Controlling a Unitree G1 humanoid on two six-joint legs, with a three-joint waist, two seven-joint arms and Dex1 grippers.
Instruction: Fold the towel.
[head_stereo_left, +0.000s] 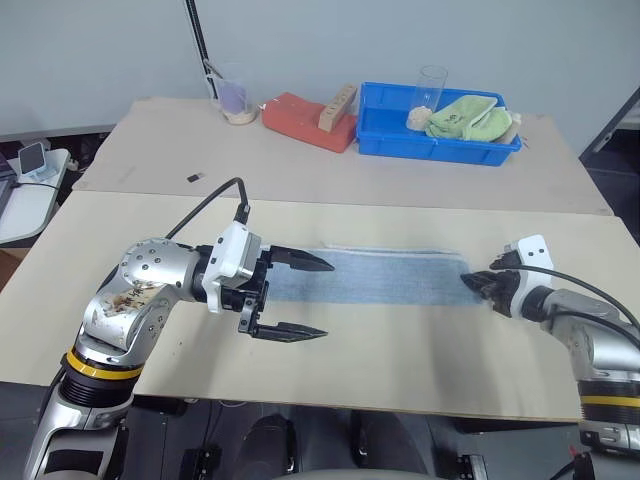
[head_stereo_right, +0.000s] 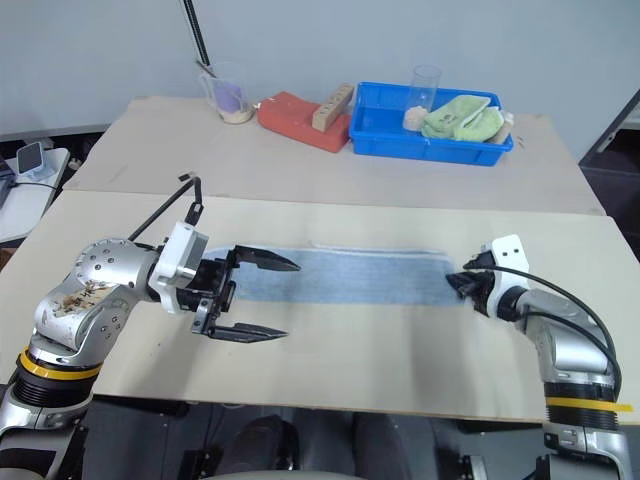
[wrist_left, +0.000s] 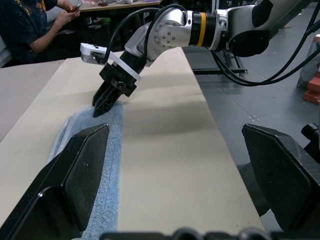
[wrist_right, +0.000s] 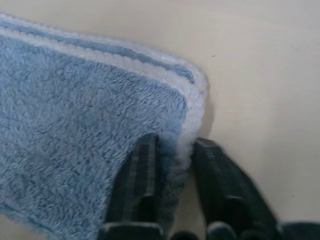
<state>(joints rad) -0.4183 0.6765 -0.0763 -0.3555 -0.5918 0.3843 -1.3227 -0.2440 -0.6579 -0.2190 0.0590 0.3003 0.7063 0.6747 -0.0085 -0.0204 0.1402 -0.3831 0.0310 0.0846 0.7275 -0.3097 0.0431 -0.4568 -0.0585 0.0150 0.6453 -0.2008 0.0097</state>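
The right gripper (wrist_right: 175, 155) is pinching the right end of the towel (head_stereo_left: 370, 277) on the table (head_stereo_left: 400, 370). The left gripper (head_stereo_left: 300, 297) is hovering wide open over the left end.

- Towel (head_stereo_left: 372, 277) lay flat as long strip across near table (head_stereo_left: 400, 370).
- R gripper (head_stereo_left: 478, 283) pinched its right end.
- L gripper (head_stereo_left: 300, 297) spread wide at left end.
- Blue bin (head_stereo_left: 400, 140) w/ lime-green cloth (head_stereo_left: 468, 117) on far table.

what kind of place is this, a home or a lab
Most likely a robot lab or workshop, not a home: plain work tables pushed together, a blue bin of test props, and a seated person behind on a bare concrete floor.
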